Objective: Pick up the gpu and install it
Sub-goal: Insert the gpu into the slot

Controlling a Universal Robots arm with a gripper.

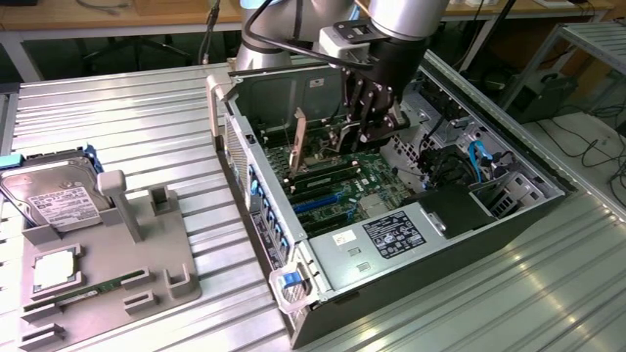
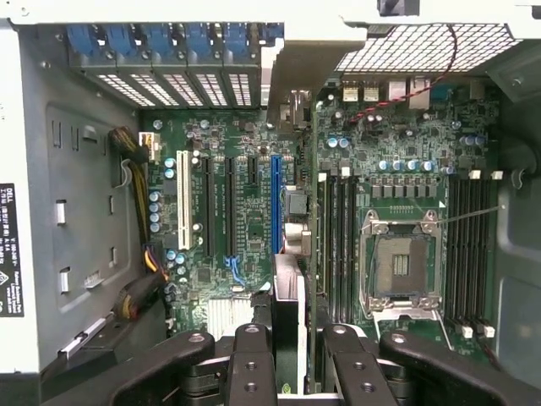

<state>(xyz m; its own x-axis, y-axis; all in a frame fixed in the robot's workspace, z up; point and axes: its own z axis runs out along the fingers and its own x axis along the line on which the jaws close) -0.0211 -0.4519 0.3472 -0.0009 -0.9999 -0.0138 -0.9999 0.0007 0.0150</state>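
Two black fingers (image 2: 245, 364) of the gripper (image 2: 286, 359) clench the gpu (image 2: 286, 296) by its upper edge, the card seen edge-on in the wrist view as a thin dark slab running away from the camera toward the blue expansion slot (image 2: 275, 203) on the motherboard (image 2: 220, 245). In the exterior view the gripper (image 1: 364, 121) hangs inside the open computer case (image 1: 323, 271), and the gpu (image 1: 298, 143) stands upright on edge with its silver bracket toward the case's rear wall, low over the board; whether its connector edge has entered the slot I cannot tell. I judge the card light and stiff but fragile: a bare board that tolerates no twisting, best held as here, by the long top edge, pressed straight down. Beyond the slots lie the memory sticks (image 2: 338, 237) and the empty processor socket (image 2: 404, 264). Outside the case, a hard drive (image 1: 54, 198) rests on a grey fixture tray (image 1: 146, 279)
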